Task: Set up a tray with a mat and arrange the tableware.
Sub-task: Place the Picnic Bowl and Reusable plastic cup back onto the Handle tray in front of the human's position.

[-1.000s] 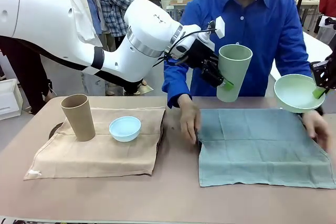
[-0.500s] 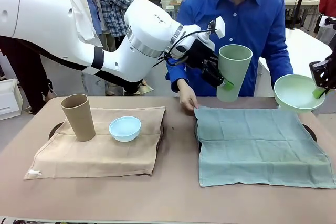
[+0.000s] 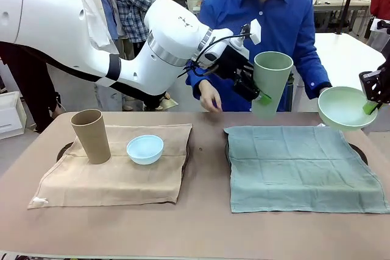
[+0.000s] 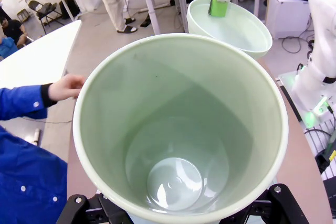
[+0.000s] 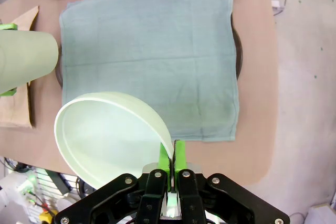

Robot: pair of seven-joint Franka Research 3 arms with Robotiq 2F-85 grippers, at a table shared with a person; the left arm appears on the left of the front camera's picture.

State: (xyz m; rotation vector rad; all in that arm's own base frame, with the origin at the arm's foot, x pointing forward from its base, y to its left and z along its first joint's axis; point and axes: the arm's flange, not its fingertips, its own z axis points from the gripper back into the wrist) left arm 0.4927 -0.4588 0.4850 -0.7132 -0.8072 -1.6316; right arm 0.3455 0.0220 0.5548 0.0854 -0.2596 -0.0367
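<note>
Tableware was split: the tan cup (image 3: 91,135) and light blue bowl (image 3: 145,148) stood on the beige mat (image 3: 116,178), while the left tool (image 3: 256,92) clasped the pale green cup (image 3: 271,83) in the air above the green mat (image 3: 301,165). The right tool (image 3: 373,103) was pinched shut on the rim of the pale green bowl (image 3: 344,107), held up above the worktop (image 3: 201,229). Behind, a person's hand (image 3: 209,99) hovered near the mat's far corner.

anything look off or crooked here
Nothing spilled or damaged. The tan mat lies a bit rumpled and skewed, while the green mat lies flat. The green cup and green bowl hang in the tools, above the table.
</note>
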